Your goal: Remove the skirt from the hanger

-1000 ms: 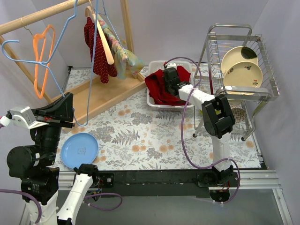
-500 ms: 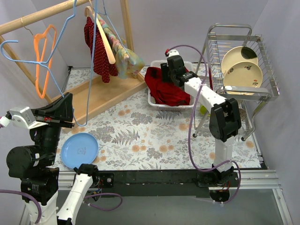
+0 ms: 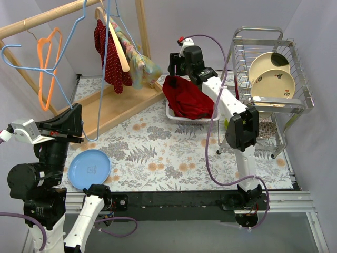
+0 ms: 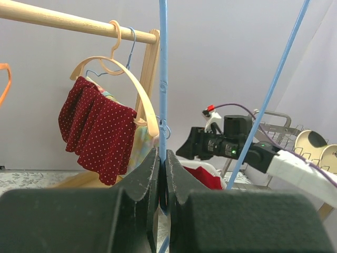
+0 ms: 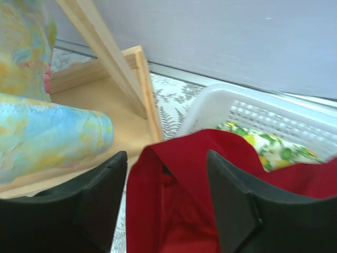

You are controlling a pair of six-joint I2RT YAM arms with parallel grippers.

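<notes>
The plain red skirt (image 3: 190, 101) lies bunched in the white basket (image 3: 174, 117), free of any hanger. Just above its back edge hovers my right gripper (image 3: 174, 68), open, with nothing between its fingers. In the right wrist view the red skirt (image 5: 184, 211) fills the gap under the open right gripper (image 5: 167, 156). My left gripper (image 4: 162, 154) is shut on the wire of the bare blue hanger (image 4: 162, 79), held upright at the left. From above, the blue hanger (image 3: 103, 79) rises from the left gripper (image 3: 79, 124).
A wooden rack (image 3: 47, 16) at the back left carries an orange hanger (image 3: 46, 63), a red polka-dot garment (image 3: 108, 60) on a wooden hanger, and a floral garment (image 3: 139, 66). A blue plate (image 3: 88, 168) lies front left. A wire dish rack (image 3: 268, 68) with plates stands right.
My right gripper has opened, let go of the red skirt and risen back and to the left from the basket. The left arm and blue hanger have not moved.
</notes>
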